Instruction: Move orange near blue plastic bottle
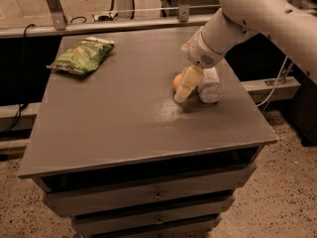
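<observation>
Bottle: The blue plastic bottle (209, 85) is seen near the right edge of the bench (124, 118). All other places are told from it.
Orange: The orange (176, 81) is found close to the bottle, on the side that faces the snack bag. Only a small part of it is shown. The rest is hidden by the end effector.
End effector: The end effector (182, 87) is held low over the bench, between the orange and the bottle, and is pressed up against the orange. Whether it is open, closed or gripping the orange cannot be told.
Snack bag: A green snack bag (82, 56) is laid well apart from the bottle, near the far left corner.
Step in hand: The putting-down step is judged to be in hand, since the orange is already brought beside the bottle.
How far along: The job is thought to be nearly done.
Next move: The orange needs to be left resting on the bench. Then the end effector should be lifted up and away from the bottle.
Care needed: The orange could be rolled away, or the bottle could be bumped, if the lift is done fast.
</observation>
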`<state>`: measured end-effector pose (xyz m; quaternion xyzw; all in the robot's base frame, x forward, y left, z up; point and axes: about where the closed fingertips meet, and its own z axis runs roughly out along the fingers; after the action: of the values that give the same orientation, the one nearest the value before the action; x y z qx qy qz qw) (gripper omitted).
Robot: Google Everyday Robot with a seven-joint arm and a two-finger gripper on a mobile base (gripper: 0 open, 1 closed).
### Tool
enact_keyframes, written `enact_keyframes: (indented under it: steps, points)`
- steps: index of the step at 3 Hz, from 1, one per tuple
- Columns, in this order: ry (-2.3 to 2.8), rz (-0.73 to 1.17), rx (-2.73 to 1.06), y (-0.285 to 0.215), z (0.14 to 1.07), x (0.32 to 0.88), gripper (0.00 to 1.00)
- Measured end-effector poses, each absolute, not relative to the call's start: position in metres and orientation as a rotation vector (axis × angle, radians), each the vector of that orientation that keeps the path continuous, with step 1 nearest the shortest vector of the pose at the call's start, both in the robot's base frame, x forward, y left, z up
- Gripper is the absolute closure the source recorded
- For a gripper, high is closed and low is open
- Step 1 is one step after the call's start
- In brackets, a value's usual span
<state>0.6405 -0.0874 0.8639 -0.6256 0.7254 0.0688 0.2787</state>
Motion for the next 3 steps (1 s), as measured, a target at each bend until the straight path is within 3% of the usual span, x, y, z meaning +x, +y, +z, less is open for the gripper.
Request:
enact_keyframes:
  steps: [3]
  points:
    - [1.929, 0.139, -1.559, -0.118, 0.884, 0.624, 0.0]
